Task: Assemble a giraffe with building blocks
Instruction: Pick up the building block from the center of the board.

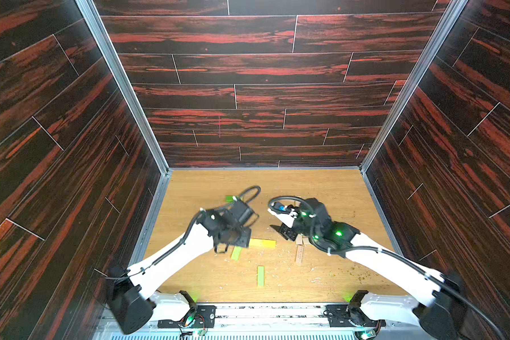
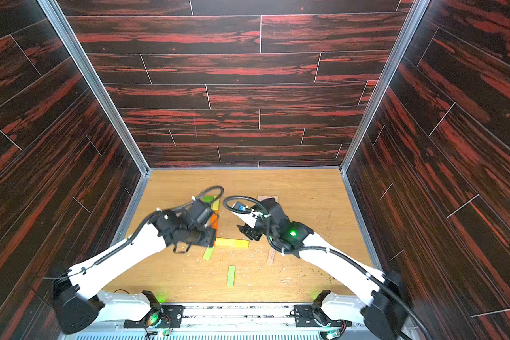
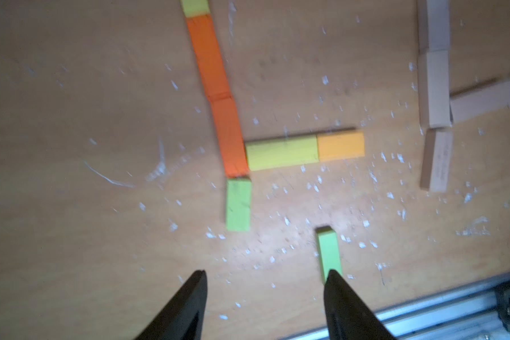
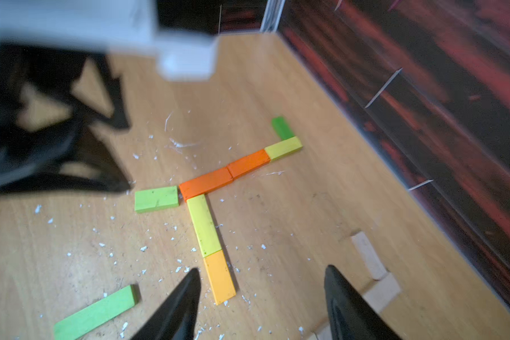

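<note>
The building blocks lie flat on the table. Two orange blocks [image 3: 218,88] run in a line, ending in a yellow-green block [image 4: 283,148] and a dark green block [image 4: 281,127]. A yellow block [image 3: 281,153] and an amber block [image 3: 340,146] branch off sideways. A light green block [image 3: 238,205] continues the orange line. Another green block [image 3: 329,253] lies loose nearby. My left gripper [image 3: 266,272] hangs open and empty above the table, one fingertip [image 3: 333,278] overlapping that loose block's end. My right gripper [image 4: 263,268] is open and empty beside the amber block's end.
Plain wooden blocks [image 3: 436,88] lie in a row on the right side, with more [image 4: 367,254] near my right gripper. White chips litter the tabletop [image 1: 321,188]. Dark panelled walls [image 1: 71,147] enclose three sides. A metal rail [image 1: 271,312] runs along the near edge.
</note>
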`<control>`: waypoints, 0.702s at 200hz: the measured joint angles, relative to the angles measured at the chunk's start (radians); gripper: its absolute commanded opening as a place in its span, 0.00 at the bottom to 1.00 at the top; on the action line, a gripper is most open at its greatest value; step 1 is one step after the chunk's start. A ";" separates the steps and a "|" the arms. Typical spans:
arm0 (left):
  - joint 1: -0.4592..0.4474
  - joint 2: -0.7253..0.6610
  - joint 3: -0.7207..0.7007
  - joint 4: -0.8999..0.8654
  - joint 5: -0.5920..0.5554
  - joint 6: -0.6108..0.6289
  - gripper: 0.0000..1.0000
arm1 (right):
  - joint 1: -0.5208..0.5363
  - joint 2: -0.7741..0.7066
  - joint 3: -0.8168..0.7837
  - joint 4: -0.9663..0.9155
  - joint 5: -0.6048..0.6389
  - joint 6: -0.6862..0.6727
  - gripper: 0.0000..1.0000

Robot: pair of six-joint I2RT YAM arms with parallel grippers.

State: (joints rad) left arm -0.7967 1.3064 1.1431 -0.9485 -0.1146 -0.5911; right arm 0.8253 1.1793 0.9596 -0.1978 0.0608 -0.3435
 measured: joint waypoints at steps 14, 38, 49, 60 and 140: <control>-0.043 -0.001 -0.054 0.014 -0.002 -0.060 0.70 | -0.003 -0.060 -0.032 0.006 -0.006 0.016 0.67; -0.109 0.001 -0.123 0.049 -0.007 -0.155 0.74 | -0.007 -0.166 -0.098 0.013 -0.052 0.046 0.66; -0.135 0.006 -0.139 0.071 -0.008 -0.195 0.76 | -0.007 -0.206 -0.127 0.010 -0.078 0.064 0.65; -0.165 0.019 -0.145 0.097 -0.010 -0.236 0.78 | -0.007 -0.241 -0.159 0.003 -0.101 0.088 0.65; -0.339 0.349 -0.138 0.278 0.037 -0.423 0.74 | -0.007 -0.403 -0.280 -0.057 -0.118 0.208 0.64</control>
State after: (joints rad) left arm -1.1355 1.6550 1.0050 -0.6704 -0.0780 -1.0142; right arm 0.8181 0.7765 0.6796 -0.2550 -0.0570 -0.1356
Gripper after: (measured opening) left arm 0.734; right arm 0.644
